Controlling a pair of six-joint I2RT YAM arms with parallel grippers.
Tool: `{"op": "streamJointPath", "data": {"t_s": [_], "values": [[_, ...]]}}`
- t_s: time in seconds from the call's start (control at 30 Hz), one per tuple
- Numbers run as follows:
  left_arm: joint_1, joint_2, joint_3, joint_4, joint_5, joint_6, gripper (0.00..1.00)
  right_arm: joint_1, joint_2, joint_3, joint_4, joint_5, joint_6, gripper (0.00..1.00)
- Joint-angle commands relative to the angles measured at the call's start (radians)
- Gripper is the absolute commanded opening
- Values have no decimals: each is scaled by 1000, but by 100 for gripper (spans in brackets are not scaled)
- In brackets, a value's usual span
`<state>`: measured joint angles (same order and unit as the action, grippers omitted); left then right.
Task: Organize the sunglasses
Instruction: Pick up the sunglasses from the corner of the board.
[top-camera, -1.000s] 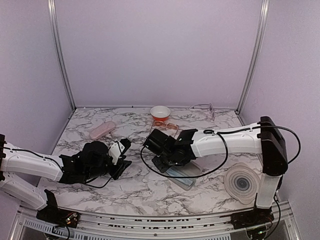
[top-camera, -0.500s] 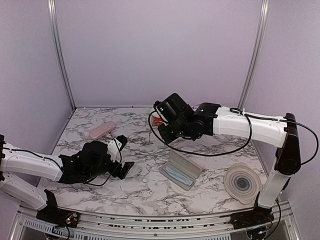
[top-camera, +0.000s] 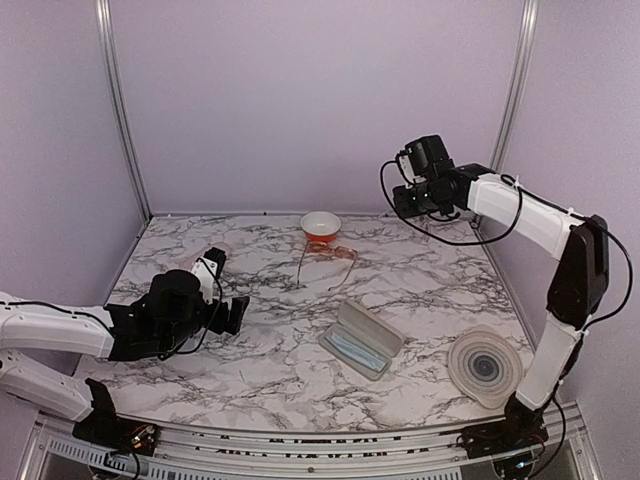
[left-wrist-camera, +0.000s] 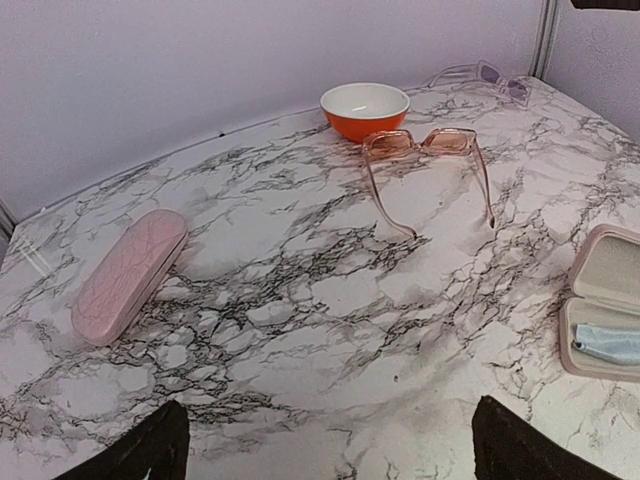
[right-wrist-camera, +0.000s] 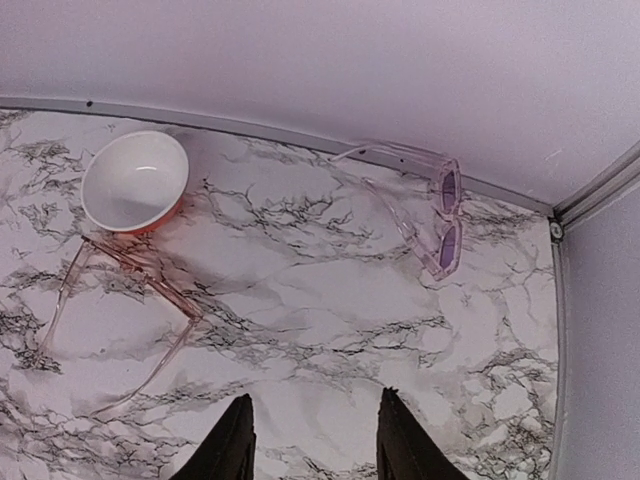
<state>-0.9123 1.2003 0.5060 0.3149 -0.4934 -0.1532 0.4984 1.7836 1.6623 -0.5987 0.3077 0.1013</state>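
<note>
Left wrist view: pale sunglasses (left-wrist-camera: 490, 73) faint, open case (left-wrist-camera: 610, 270) partly off-frame

Bowl (right-wrist-camera: 135, 182) beside orange-tinted sunglasses (right-wrist-camera: 150, 278)

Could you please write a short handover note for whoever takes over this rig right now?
Left end effector: open, empty, low on the left side.
Right end effector: open, empty, high over the far right corner.
Orange-tinted sunglasses: unfolded, beside the orange bowl.
Purple-lensed sunglasses: unfolded, in the far right corner.
Done: nothing cased; open pink case holds only a blue cloth, closed pink case lies left.
Left: probably case both pairs.
</note>
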Motion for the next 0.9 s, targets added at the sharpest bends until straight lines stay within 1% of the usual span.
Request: {"op": "streamJointPath", "data": {"t_s": [0.0, 0.13, 0.3, 0.37, 0.5, 0.63, 0.73, 0.87], "values": [[47, -1, 34, -50, 51, -39, 99, -109, 70, 58, 48, -130, -3, 41], [76, 41, 80, -96, 101, -54, 99, -206, 154, 124, 58, -178, -1, 41], [94, 59, 109, -126, 124, -69, 99, -281, 292, 232, 66, -203, -3, 41], [102, 55, 109, -129, 132, -76, 99, -303, 353, 279, 69, -218, 0, 41], [114, 46, 106, -131, 145, -85, 99, -336, 492, 425, 35, -250, 13, 41], [121, 59, 119, -141, 156, -88, 99, -360, 609, 565, 6, -245, 26, 40], [124, 72, 130, -149, 163, -88, 99, -381, 664, 614, 14, -256, 43, 38], [131, 83, 138, -152, 173, -91, 99, -408, 712, 626, 37, -265, 61, 35]]}}
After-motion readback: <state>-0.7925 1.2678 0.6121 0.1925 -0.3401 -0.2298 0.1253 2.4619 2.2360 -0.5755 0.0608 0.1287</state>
